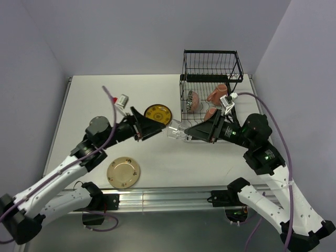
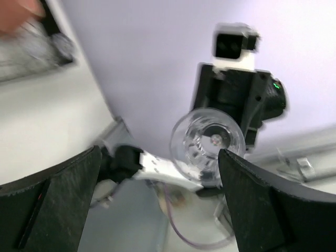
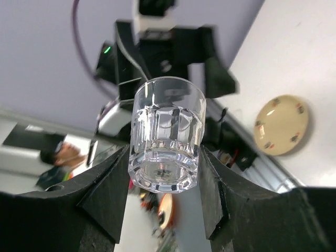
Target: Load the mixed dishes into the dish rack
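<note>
In your left wrist view the top left corner is smeared: the rack (image 2: 31,50) is only a grey blur and something orange (image 2: 18,13) above it can't be made out. From above, the right jaws cover the base of the glass (image 1: 175,131), wires cross the dishes (image 1: 217,95) in the rack, and the silvery thing (image 1: 122,100) on the left arm is too small to name

We see a white table (image 1: 157,152), pale lavender walls (image 1: 131,31) rising behind the table and at both its sides, a silver metal rail (image 1: 168,197) along the table's near edge
</note>
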`<state>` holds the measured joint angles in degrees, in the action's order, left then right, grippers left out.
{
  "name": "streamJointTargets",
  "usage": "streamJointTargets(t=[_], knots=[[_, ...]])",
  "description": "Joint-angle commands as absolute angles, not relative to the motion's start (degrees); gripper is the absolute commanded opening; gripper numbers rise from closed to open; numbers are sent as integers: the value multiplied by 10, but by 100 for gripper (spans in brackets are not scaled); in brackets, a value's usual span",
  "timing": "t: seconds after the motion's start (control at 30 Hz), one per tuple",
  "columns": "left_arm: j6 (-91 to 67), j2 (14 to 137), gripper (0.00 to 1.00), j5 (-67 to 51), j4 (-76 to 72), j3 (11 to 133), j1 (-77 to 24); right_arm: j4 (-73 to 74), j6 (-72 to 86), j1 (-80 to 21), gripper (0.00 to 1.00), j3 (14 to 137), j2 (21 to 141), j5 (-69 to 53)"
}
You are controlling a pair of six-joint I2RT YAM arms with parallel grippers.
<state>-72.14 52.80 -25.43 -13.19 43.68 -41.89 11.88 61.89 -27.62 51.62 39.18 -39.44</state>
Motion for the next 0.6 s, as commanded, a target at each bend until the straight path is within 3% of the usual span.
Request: streamJointTargets(t=[0.0, 0.17, 0.37, 0.57], knots=[[-620, 434, 99, -20, 159, 487, -413, 257, 518, -279, 0, 602, 425, -285], [-578, 384, 97, -10, 219, 472, -412, 457, 422, -279, 0, 727, 545, -83], [-565, 354, 87, -46, 224, 430, -413, 534, 378, -279, 0, 811, 686, 26], [-548, 343, 84, -30, 253, 410, -412, 627, 343, -294, 0, 907, 822, 164]])
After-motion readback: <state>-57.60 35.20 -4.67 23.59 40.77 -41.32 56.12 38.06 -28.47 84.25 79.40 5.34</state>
